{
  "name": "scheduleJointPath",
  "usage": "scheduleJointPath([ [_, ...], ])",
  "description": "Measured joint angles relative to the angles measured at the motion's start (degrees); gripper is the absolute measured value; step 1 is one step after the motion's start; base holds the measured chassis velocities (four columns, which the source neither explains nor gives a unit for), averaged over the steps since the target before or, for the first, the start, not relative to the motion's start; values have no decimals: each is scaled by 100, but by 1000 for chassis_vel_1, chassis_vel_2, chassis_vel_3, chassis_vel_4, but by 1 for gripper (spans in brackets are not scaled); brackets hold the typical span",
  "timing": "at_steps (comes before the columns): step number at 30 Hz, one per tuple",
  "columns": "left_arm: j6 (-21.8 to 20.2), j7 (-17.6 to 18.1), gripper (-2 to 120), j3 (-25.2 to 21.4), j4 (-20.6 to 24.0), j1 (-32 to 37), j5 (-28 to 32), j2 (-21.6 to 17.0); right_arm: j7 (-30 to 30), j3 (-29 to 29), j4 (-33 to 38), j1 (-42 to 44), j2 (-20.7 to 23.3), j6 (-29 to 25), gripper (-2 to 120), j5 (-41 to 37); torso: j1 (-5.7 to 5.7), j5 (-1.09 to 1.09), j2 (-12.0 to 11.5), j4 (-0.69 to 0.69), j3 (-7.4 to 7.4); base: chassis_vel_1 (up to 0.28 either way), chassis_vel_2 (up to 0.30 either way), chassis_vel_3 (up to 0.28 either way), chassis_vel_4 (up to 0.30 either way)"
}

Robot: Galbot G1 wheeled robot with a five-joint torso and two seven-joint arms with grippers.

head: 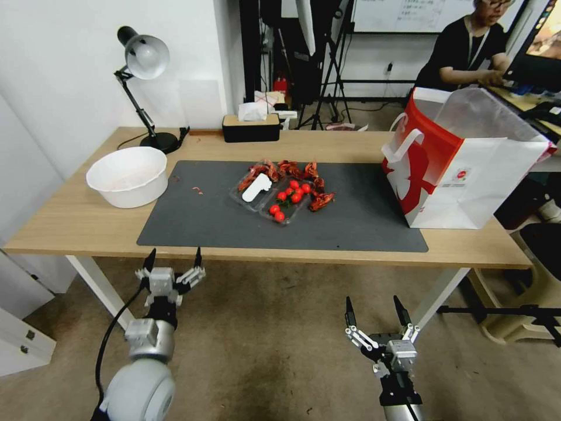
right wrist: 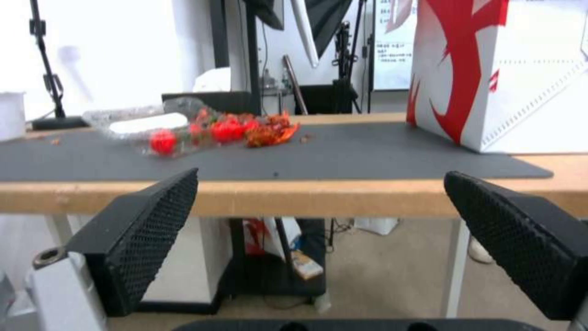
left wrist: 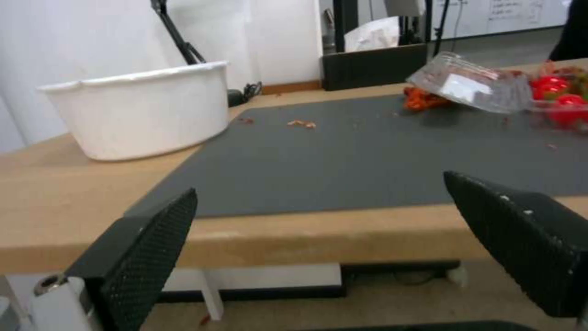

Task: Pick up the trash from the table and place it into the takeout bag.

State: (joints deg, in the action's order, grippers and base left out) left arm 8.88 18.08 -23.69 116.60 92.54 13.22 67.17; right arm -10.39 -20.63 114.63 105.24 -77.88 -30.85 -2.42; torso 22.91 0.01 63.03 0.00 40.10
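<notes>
The trash lies mid-mat on the table (head: 70, 222): a clear plastic tray (head: 256, 188) with a white label, a second tray of cherry tomatoes (head: 287, 202) and red crayfish shells (head: 295, 169). A white bowl (head: 128, 175) stands at the left. The red-and-white takeout bag (head: 461, 169) stands upright at the right end, its mouth open. My left gripper (head: 174, 257) hangs open just below the table's front edge, left of centre. My right gripper (head: 374, 313) is open, lower and nearer, in front of the table. The left wrist view shows the bowl (left wrist: 141, 110) and a tilted tray (left wrist: 472, 85).
A dark grey mat (head: 362, 222) covers the table's middle. A desk lamp (head: 143, 58) and a black tissue box (head: 251, 126) stand along the far edge. Small red scraps (head: 197, 190) lie on the mat. A beige stool (head: 543, 275) sits right of the table, a white cabinet (head: 23, 339) left.
</notes>
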Motion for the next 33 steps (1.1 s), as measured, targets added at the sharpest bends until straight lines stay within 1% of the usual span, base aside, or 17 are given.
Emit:
scheduleJointPath([
  [2, 286, -162, 100, -31, -24, 165, -51, 82, 88, -60, 18, -115, 3, 29, 100, -136, 0, 0, 0, 0, 0, 0, 0, 0, 0],
  [3, 286, -162, 100, -31, -24, 165, -51, 82, 88, -60, 18, -115, 3, 29, 100, -136, 0, 0, 0, 0, 0, 0, 0, 0, 0],
  [5, 529, -311, 100, -60, -72, 269, -64, 151, 195, -112, 18, -271, 30, 126, 100, -330, 1, 0, -1, -1, 0, 0, 0, 0, 0],
  [11, 724, -490, 100, -63, -138, 350, -66, 232, 257, -179, 83, -482, 64, 345, 100, -521, 1, -1, -1, 0, 0, 0, 0, 0, 0],
  [17, 794, -614, 100, -89, -174, 317, -86, 268, 328, -165, 95, -615, 83, 527, 100, -641, 1, -1, -1, -1, 1, 0, 0, 0, 0],
  [25, 847, -608, 100, -70, -189, 343, -148, 382, 381, -129, 59, -735, 97, 661, 100, -742, 1, 0, -1, 0, 1, 0, 0, 0, 0],
  [33, 839, -593, 100, -56, -235, 307, -152, 387, 382, -130, 51, -756, 115, 667, 100, -757, 1, -1, -1, 0, 1, 0, 0, 0, 0],
])
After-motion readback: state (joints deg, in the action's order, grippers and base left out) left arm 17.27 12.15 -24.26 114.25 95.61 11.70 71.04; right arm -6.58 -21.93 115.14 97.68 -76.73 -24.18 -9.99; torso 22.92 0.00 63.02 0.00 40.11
